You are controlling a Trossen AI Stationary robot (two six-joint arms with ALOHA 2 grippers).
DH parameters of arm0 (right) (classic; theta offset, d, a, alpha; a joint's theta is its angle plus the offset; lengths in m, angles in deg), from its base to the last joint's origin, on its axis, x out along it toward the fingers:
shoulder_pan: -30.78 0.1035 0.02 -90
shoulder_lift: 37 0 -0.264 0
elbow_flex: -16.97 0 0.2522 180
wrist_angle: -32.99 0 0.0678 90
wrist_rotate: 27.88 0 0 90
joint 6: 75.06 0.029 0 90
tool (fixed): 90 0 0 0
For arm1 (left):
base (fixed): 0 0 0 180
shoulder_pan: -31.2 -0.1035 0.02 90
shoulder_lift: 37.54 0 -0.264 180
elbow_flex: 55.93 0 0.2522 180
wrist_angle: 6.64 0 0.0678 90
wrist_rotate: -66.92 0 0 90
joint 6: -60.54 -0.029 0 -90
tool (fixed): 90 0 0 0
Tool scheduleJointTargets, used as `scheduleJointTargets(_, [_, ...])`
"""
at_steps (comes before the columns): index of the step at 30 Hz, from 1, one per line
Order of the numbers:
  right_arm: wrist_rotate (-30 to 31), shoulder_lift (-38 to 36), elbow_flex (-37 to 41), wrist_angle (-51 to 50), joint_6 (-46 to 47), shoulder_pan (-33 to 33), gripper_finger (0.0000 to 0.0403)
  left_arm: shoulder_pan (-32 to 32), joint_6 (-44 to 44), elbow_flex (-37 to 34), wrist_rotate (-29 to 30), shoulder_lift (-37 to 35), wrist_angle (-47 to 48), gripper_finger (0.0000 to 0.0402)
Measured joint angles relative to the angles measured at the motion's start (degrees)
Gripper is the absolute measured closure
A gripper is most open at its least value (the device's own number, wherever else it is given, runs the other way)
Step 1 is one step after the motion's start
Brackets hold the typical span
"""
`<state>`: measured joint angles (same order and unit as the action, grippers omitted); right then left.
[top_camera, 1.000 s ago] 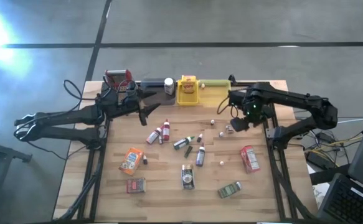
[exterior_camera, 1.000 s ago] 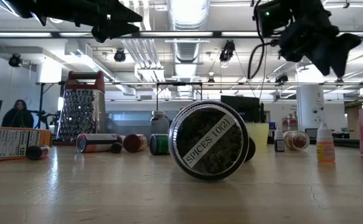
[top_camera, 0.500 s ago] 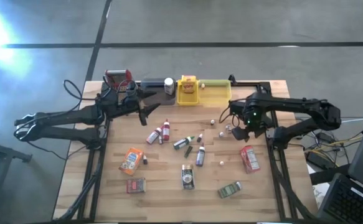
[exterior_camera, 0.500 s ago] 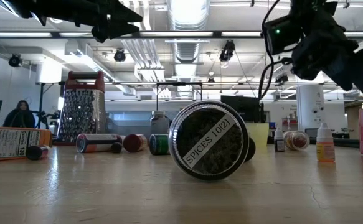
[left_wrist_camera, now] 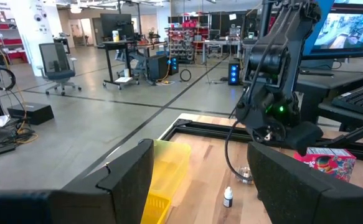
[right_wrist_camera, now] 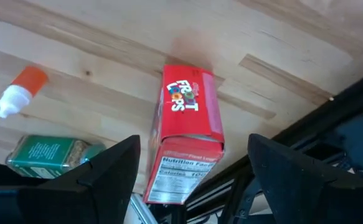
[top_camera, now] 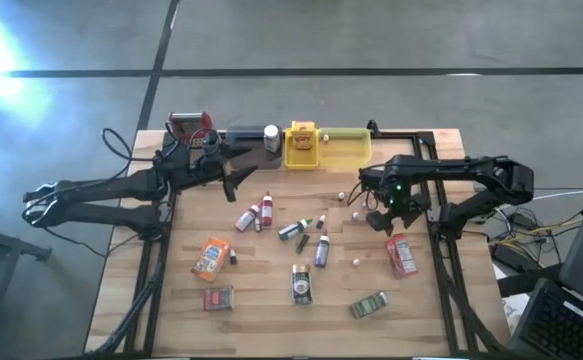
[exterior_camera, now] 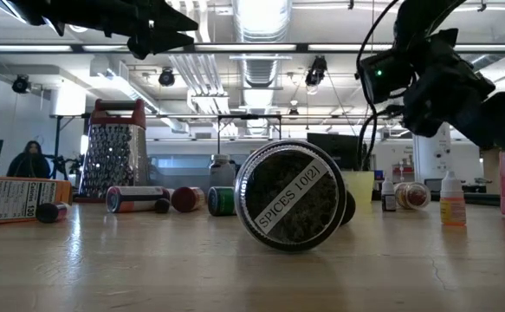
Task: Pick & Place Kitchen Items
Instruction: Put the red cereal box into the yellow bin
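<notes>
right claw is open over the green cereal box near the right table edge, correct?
Not quite: the cereal box is red, not green, as the right wrist view shows. The rest holds: the right claw is open above it, near the right edge of the table.

Pale wooden worktop [top_camera: 271, 320] with darker grain streaks; black frame rails along its edges; small red cardboard box [right_wrist_camera: 187, 140] printed with white and multicoloured lettering and a white nutrition panel; clear spice jar [right_wrist_camera: 47, 157] with a green label; tiny white dropper bottle with orange label [right_wrist_camera: 20, 92]; yellow plastic tray [top_camera: 303, 145] beside a yellow-green tray [top_camera: 346, 140]; metal grater with red top [exterior_camera: 112, 160], perforated silver face; round dark-rimmed spice jar [exterior_camera: 292, 197] with a white label in black lettering; orange packet [top_camera: 210, 258] with a pale panel; both arms black.
</notes>
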<state>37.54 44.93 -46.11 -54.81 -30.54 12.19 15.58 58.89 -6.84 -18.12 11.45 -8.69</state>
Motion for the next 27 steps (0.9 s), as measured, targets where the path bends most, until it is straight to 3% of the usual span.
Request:
scheduleJointTargets(7, [-0.96, 3.49, 0.26, 1.72, -1.93, 0.01, 0.0101, 0.0, 0.0, 0.0, 0.0, 0.0, 0.0, 0.0138])
scheduleJointTargets(27, [-3.72, 9.1, 2.06, 4.74, -4.62, 4.13, 0.0144, 0.0, 0.33, -0.02, 0.02, 0.0, 0.48, 0.0138])
